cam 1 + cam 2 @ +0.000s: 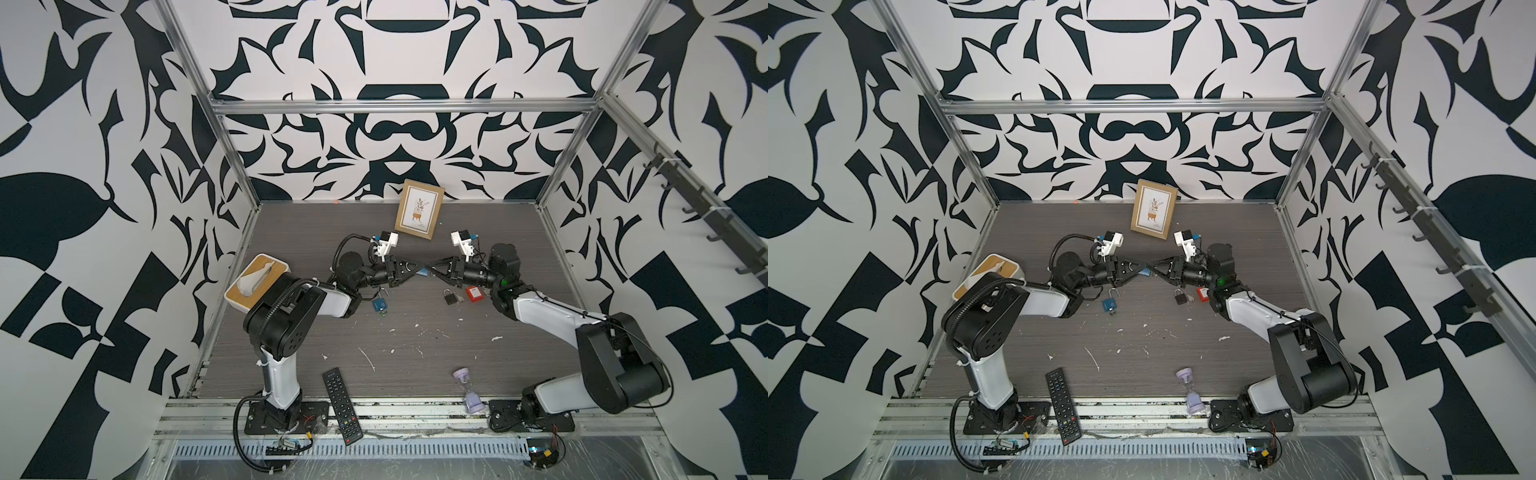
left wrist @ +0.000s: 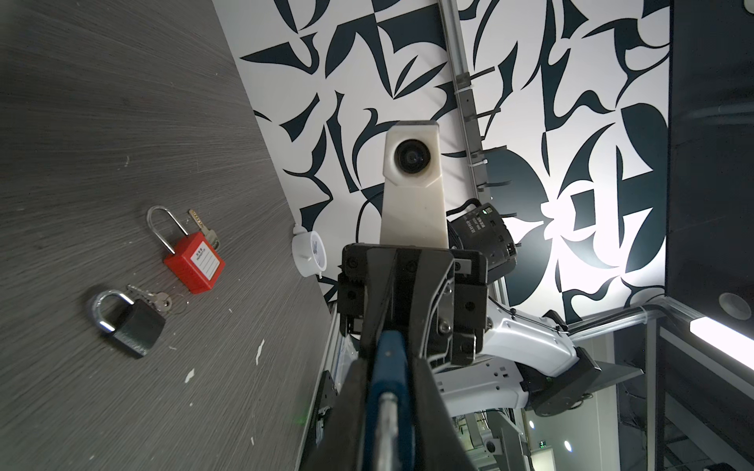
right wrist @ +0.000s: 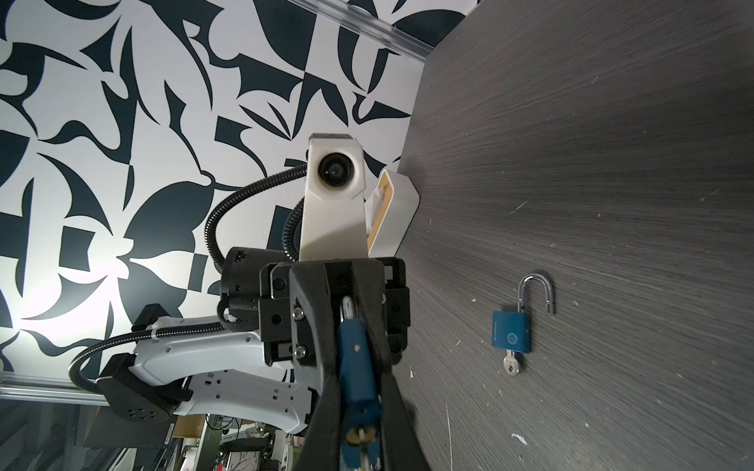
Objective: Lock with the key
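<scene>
A blue padlock (image 1: 423, 273) (image 1: 1145, 272) hangs above the table's middle, held from both sides. My left gripper (image 1: 415, 272) (image 2: 389, 367) is shut on its shackle end. My right gripper (image 1: 432, 266) (image 3: 359, 379) is shut on the key in it. In the right wrist view the padlock (image 3: 357, 346) shows a brass keyhole (image 3: 361, 436) near the camera, with a thin silver key stem in it. In the left wrist view the silver shackle (image 2: 387, 424) runs between my fingers. The key's head is hidden.
An open blue padlock with a key (image 1: 379, 305) (image 3: 512, 334), a black padlock (image 1: 449, 296) (image 2: 130, 322) and a red padlock (image 1: 473, 293) (image 2: 195, 263) lie on the table. A tissue box (image 1: 257, 280), picture frame (image 1: 419, 209), remote (image 1: 341, 406) and hourglass (image 1: 468, 390) stand around.
</scene>
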